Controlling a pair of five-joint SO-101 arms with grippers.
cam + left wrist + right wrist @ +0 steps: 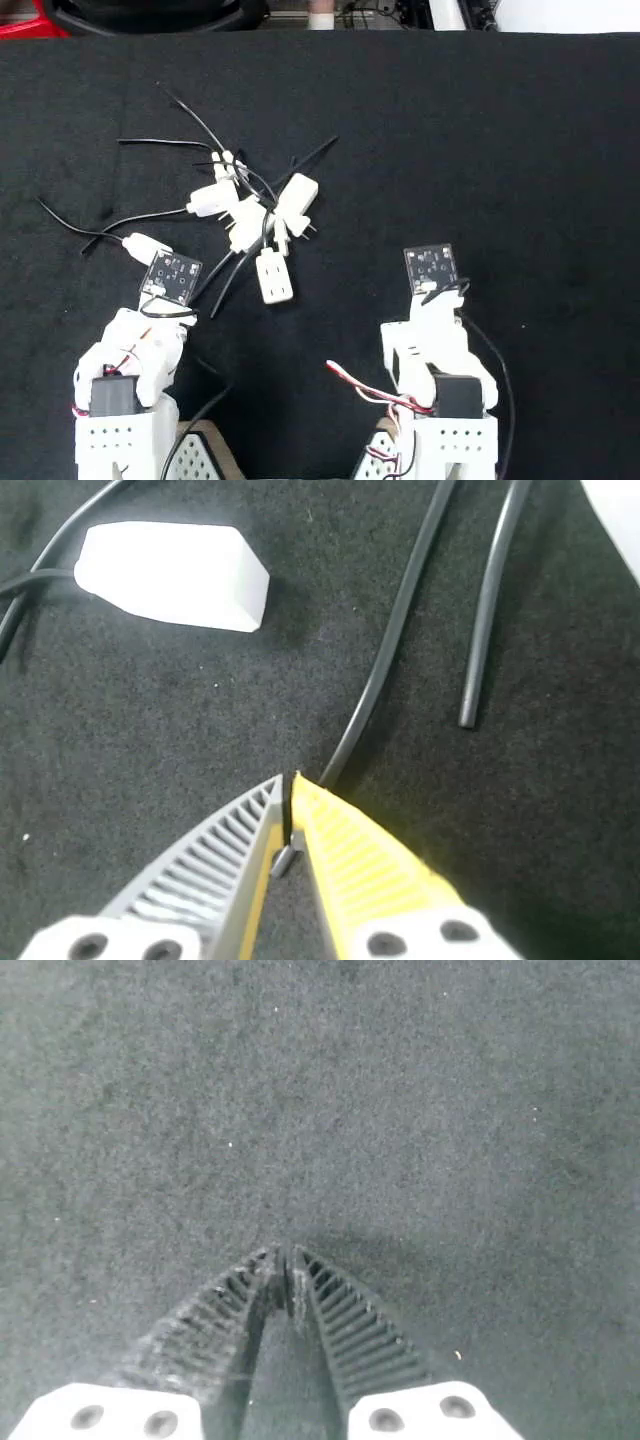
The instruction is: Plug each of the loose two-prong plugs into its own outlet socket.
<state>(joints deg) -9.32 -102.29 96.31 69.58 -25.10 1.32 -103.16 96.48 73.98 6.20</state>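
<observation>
Several white plugs and sockets lie tangled with black cables left of the table's middle. Among them are a two-prong plug (297, 200), another white plug (212, 198) and an outlet socket (273, 277) lying nearest the arms. A further white plug (145, 246) (175, 575) on a black cable lies just ahead of my left gripper (290, 790), which is shut and empty, low over the cloth. Two black cables (395, 630) run past its tips. My right gripper (285, 1260) is shut and empty above bare black cloth, well to the right of the cluster.
A black cloth (500, 150) covers the whole table. Both arms sit folded at the near edge, the left arm (150, 340) and the right arm (435, 340). Loose cable ends (150, 142) trail out from the cluster toward the left and back.
</observation>
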